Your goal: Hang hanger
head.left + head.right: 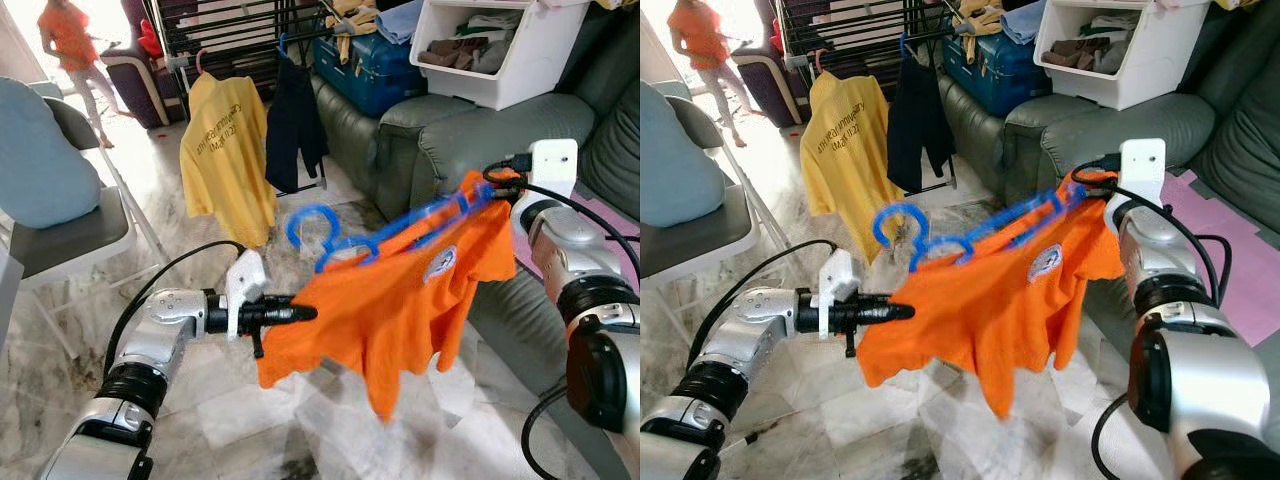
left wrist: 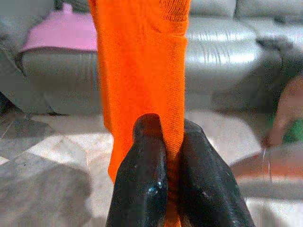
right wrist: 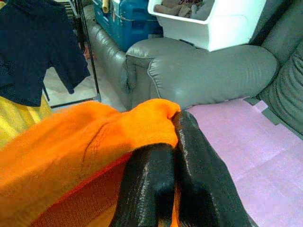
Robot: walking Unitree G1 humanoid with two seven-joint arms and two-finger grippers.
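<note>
Orange shirt (image 1: 400, 300) on blue hanger (image 1: 375, 235) is pinched at opposite edges by left gripper (image 1: 300, 314) and, seemingly, right gripper (image 3: 173, 142), jaws closed on fabric.

The orange shirt (image 1: 400, 300) hides the blue hanger's (image 1: 345, 240) lower bar and the right tool (image 3: 173, 142) tips.

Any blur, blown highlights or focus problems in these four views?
Eye views: mostly sharp, blue hanger motion-blurred, doorway behind the person blown out. Left wrist view: left gripper and orange shirt sharp, right edge smeared. Right wrist view: right gripper soft, sofa clear.
</note>
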